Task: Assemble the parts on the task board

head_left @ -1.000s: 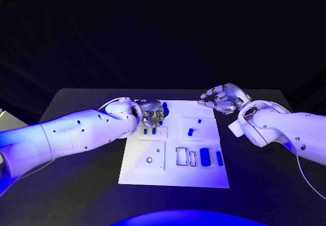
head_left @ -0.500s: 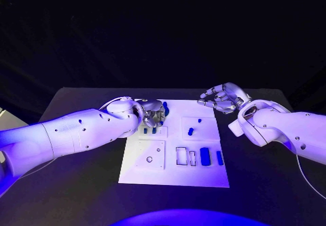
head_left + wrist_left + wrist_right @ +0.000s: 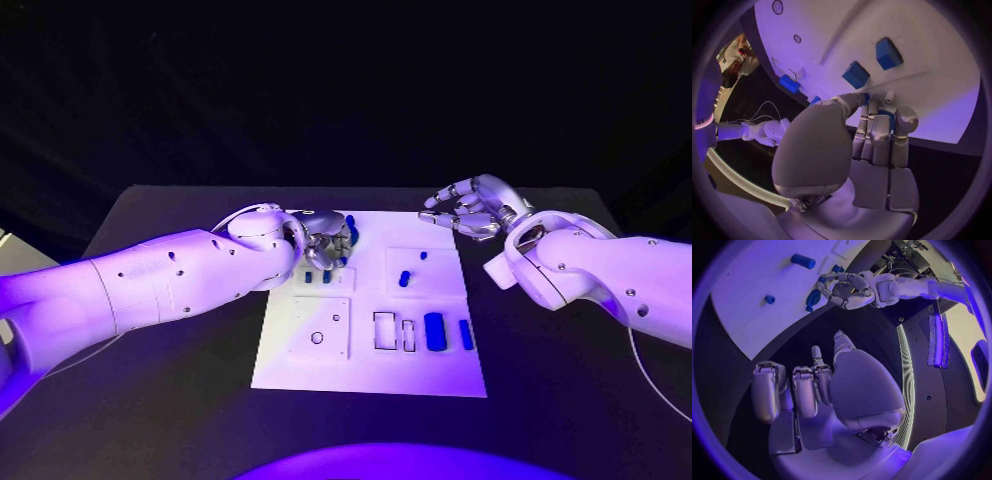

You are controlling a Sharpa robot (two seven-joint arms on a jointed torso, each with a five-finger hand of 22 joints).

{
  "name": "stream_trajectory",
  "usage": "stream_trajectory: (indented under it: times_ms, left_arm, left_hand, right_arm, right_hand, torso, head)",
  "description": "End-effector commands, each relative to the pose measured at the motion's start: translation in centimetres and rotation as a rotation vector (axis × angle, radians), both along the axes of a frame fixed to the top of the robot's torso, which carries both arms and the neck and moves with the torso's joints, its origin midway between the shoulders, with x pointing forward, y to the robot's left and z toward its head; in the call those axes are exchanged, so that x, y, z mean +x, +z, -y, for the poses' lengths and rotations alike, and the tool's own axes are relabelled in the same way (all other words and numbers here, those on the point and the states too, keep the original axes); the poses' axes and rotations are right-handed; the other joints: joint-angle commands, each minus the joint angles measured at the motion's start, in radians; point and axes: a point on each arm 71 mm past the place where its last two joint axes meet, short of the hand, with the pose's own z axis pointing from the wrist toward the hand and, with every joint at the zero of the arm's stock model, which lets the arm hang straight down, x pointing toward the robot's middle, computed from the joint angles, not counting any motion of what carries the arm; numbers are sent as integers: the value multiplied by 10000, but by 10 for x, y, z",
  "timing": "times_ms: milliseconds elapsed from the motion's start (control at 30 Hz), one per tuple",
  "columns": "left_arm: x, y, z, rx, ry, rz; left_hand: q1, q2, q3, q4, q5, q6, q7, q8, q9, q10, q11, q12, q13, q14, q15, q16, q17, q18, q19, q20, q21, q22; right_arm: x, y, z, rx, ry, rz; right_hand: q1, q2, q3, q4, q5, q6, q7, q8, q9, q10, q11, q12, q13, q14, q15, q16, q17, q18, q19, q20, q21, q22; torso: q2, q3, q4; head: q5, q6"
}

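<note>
My left robot hand (image 3: 326,238) sits over the far left corner of the flat white rectangular task board (image 3: 368,375). Its silver fingers (image 3: 879,131) are drawn close together and curled down around a small dark blue part (image 3: 351,230) at the board's far edge; in my left wrist view that blue piece shows between the fingertips, but I am not gripping it yet. Just beside those fingers, on the board, stand two small blue block-shaped parts (image 3: 856,75), one next to the other, and a little further along lies another blue piece (image 3: 789,83) near a cut-out.

My right robot hand (image 3: 469,209) hangs above the black counter (image 3: 173,400) just off the board's far right corner, apart from the board. Its fingers (image 3: 767,390) are curled inward toward the palm with nothing between them.

Moving outward over the board in the head view: a short blue peg-like part (image 3: 407,278) rests tilted in the square area at the middle right, with a tiny blue piece (image 3: 424,257) just beyond it. Toward the near right there is a row of upright slots; a broad blue rounded bar (image 3: 436,331) lies there, with a slimmer blue bar (image 3: 466,335) beside it at the board's right edge. The near left area holds a raised white square plate (image 3: 319,329) with small holes in it.
</note>
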Motion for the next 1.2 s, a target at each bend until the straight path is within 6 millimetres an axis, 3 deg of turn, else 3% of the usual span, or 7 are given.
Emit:
stream_trajectory:
  times_ms: [33, 567, 800, 1200]
  left_arm:
    - [-2, -3, 4, 84, -123, -355]
    - [-4, -3, 7, -62, -168, -494]
    - [-3, -4, 6, 68, -42, -513]
    - [-2, -4, 8, 58, -66, -418]
  left_hand:
    - [-111, 16, -8, -50, -38, -65, 5, -55, -14, -29, 66, -56, -19, 58, 34, 29, -29, -165, 37, 27, 52, 8]
    - [-301, -81, -28, -90, -34, -285, -48, -310, -66, -231, 179, -387, -128, 50, 130, 39, -84, -168, 29, 98, 48, 16]
    - [-227, 137, 91, -267, -34, 189, 42, -178, 37, 132, 104, -379, -85, 96, 78, 92, -56, -181, 129, 91, 131, 129]
    - [-82, 558, 222, -694, -42, 877, -105, -28, 199, 712, -106, -164, 132, 212, -101, 179, 34, -235, 345, -29, 348, 407]
  right_arm:
    - [-1, 0, -2, -23, 173, -26]
    - [0, -1, -2, -33, 188, -53]
    - [0, -1, -2, -39, 182, -69]
    - [0, -1, -2, -38, 192, -76]
  right_hand:
    - [-18, 89, -35, -21, 64, -61, 1, 58, -16, -18, 2, -23, 1414, 773, 29, -53, 1506, 174, 267, 59, -28, 1569]
    - [-15, 104, -36, -25, 65, -50, -3, 70, -14, -10, -1, -16, 1419, 772, 26, -57, 1502, 174, 267, 57, -33, 1568]
    - [-15, 104, -36, -25, 65, -50, -3, 70, -14, -10, -1, -16, 1419, 772, 26, -57, 1502, 174, 267, 57, -33, 1568]
    - [-10, 114, -33, -27, 66, -44, -6, 75, -13, -8, -3, -14, 1420, 769, 25, -63, 1490, 174, 267, 57, -35, 1568]
  torso:
    - [5, 2, -2]
    - [-5, 6, 0]
    - [-3, 1, -2]
    - [-5, -5, 8]
  head:
    - [-11, -3]
    - [-38, -17]
    - [-41, -24]
    - [-52, -20]
